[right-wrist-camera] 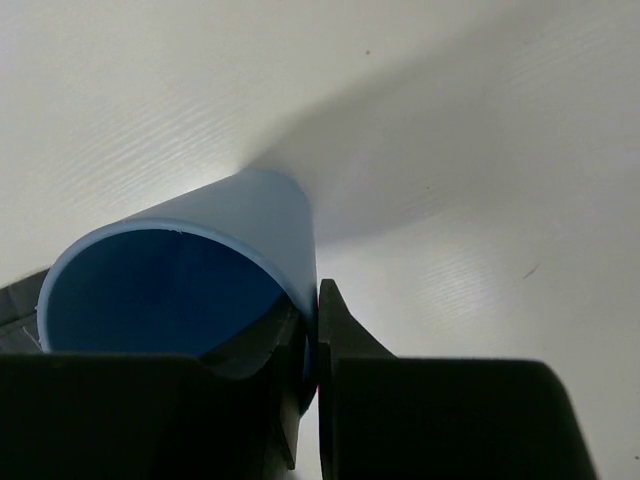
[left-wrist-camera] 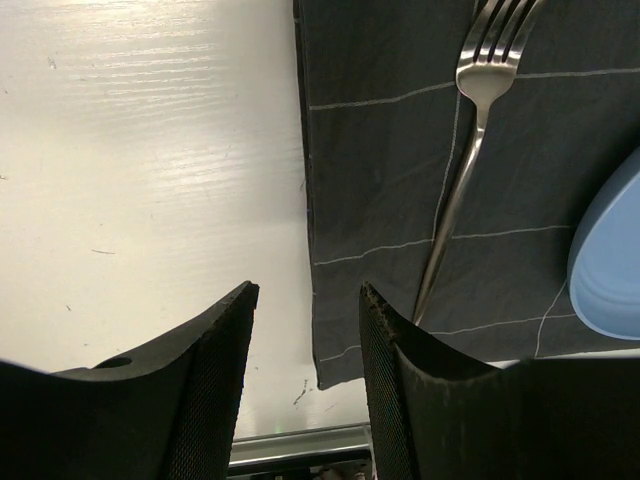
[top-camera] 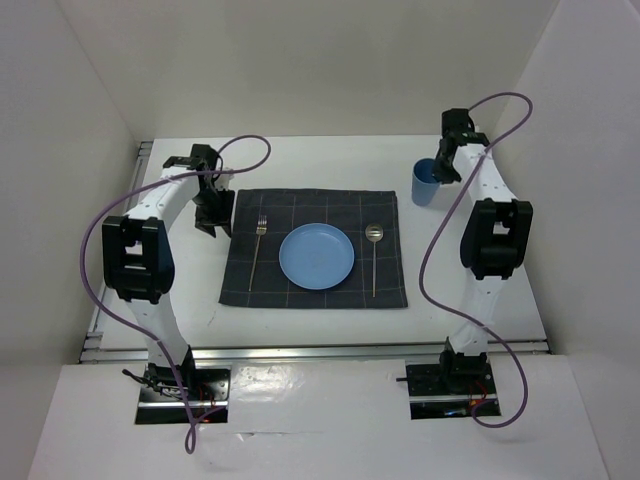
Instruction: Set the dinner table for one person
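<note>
- We see the right gripper (right-wrist-camera: 305,312) pinching the wall of the blue cup (right-wrist-camera: 190,262) — one finger inside the rim, one outside.
- The left gripper (left-wrist-camera: 307,295) stands half open, holding nothing; the fork (left-wrist-camera: 470,130) lies on the grey checked cloth (left-wrist-camera: 390,160) just ahead of one finger.
- The dinner table (left-wrist-camera: 150,150) spreads white beneath both pairs of fingers.

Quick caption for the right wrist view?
Right fingers pinch the blue cup by its wall, one inside, one outside; white table beyond.
</note>
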